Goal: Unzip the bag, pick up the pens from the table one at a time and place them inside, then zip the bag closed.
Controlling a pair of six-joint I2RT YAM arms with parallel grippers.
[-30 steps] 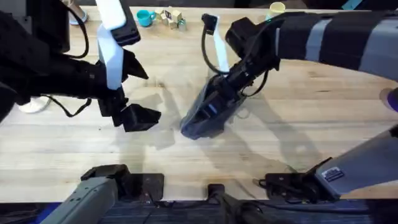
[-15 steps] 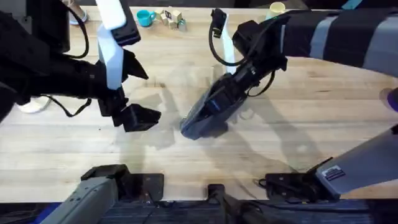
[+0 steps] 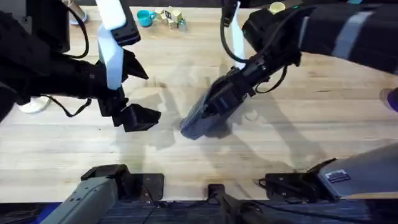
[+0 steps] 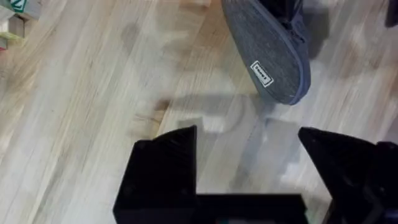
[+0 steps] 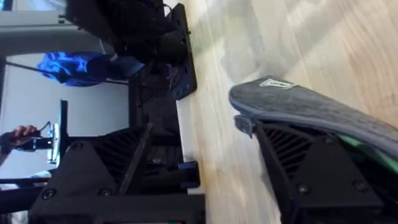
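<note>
Right now the bag (image 3: 208, 112) lies on the counter (image 3: 311, 124) with the right pincer (image 3: 221, 102) down on it; a finger sits against the grey fabric, with green showing beside it, but that pincer is wide open, not closed on anything. Off to one side, well apart from the bag, the left pincer (image 3: 134, 117) hovers wide open and empty — from its own camera the pouch's rounded end, with a small label, lies just beyond its fingertips. The pouch looks soft, light and floppy, likely to slide, so pinning one end while pulling the small zipper pull seems wise.
</note>
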